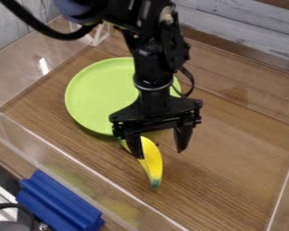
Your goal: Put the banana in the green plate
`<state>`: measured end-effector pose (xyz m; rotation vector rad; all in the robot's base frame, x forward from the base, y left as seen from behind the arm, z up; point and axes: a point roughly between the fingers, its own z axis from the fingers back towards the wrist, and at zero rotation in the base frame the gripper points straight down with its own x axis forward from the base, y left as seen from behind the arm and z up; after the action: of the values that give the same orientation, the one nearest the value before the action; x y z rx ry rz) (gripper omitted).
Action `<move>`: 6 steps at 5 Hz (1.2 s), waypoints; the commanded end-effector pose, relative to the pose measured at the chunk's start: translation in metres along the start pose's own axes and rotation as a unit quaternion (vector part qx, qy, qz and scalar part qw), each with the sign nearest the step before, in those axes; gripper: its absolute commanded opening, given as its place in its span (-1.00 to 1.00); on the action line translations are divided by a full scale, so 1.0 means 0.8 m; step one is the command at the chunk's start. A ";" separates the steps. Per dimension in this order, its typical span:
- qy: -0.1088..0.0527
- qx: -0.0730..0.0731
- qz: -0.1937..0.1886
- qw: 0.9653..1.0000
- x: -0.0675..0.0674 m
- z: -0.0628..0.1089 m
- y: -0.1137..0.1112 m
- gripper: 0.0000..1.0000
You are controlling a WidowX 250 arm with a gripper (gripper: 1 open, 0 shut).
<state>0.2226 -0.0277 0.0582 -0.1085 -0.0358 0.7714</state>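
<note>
The banana (151,166) lies on the wooden table just in front of the green plate (97,90), its dark tip toward the camera. My gripper (159,145) hangs straight down over the banana's upper end, open, one finger (134,148) on its left and the other finger (186,140) to its right. The banana's top end is partly hidden behind the gripper. The plate holds nothing and part of it is covered by the arm.
A blue block (57,207) sits at the front left corner. Clear plastic walls (26,135) run along the table's left and front edges. An orange-labelled container (131,23) stands at the back, behind the arm.
</note>
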 end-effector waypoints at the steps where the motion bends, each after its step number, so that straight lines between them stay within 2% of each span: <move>1: -0.007 -0.010 0.012 1.000 0.008 -0.002 0.000 1.00; 4: -0.009 -0.014 0.052 0.998 0.018 -0.019 0.007 1.00; 6: -0.010 -0.014 0.051 0.999 0.016 -0.026 0.008 1.00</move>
<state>0.2249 -0.0163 0.0317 -0.1188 -0.0374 0.8720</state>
